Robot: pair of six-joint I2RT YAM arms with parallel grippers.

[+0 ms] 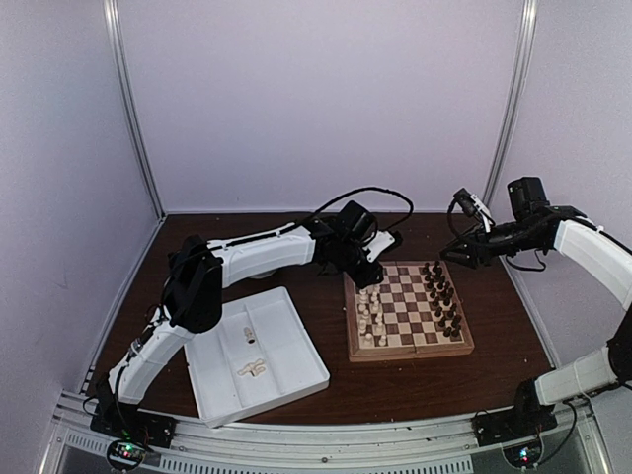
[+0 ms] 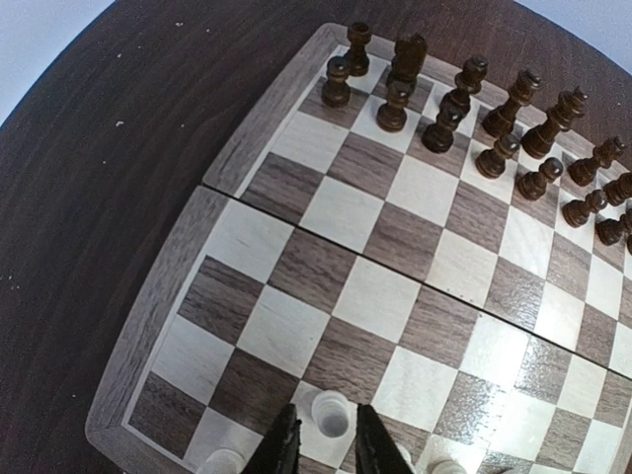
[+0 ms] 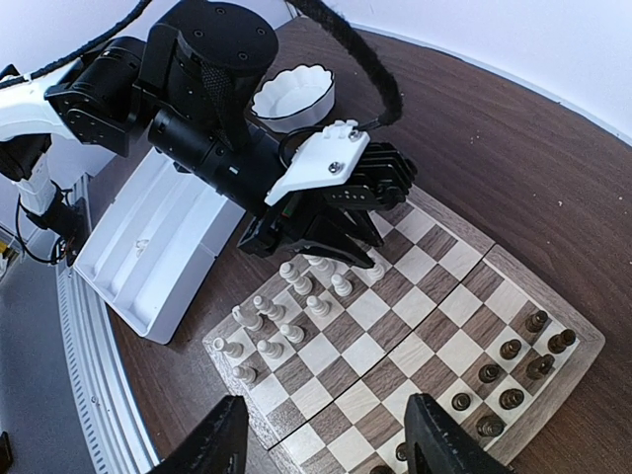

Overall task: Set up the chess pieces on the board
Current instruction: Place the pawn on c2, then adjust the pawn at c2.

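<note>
- Board (image 1: pixel 410 341): checked wood, pale rim, flat on the dark table (image 1: pixel 395 395), at 3 o'clock of the tray.
- Light pcs (image 1: pixel 371 316): stand in approx. two files along the board's 9 o'clock side. Files are uneven and some men sit off-centre on their squares.
- Dark pcs (image 1: pixel 442 296): two files along the board's 3 o'clock side, all upright, rows tidy in L wrist view.
- Centre files of the board: bare squares between the two sets.
- L claw (image 2: pixel 326 434): low over the board's 11 o'clock corner, at the far end of the light files.
- L fingers (image 2: pixel 281 449): only narrowly parted, w/ one light man (image 2: pixel 331 415) upright between them on a pale square. Cannot tell if the fingers pinch it or just flank it.
- R claw (image 3: pixel 326 444): hangs above the board's 1 o'clock corner, jaws part open, nothing between them.
- Tray (image 1: pixel 296 326): white, divided, at 9 o'clock of the board, close to its rim.
- Loose pcs (image 1: pixel 252 369): a small light cluster lies in the tray's near middle section; one more small piece lies at 12 o'clock of it, type too small to tell.
- Bowl (image 3: pixel 293 94): white, scalloped rim, on the table off the board's 11 o'clock corner, partly behind the L arm.
</note>
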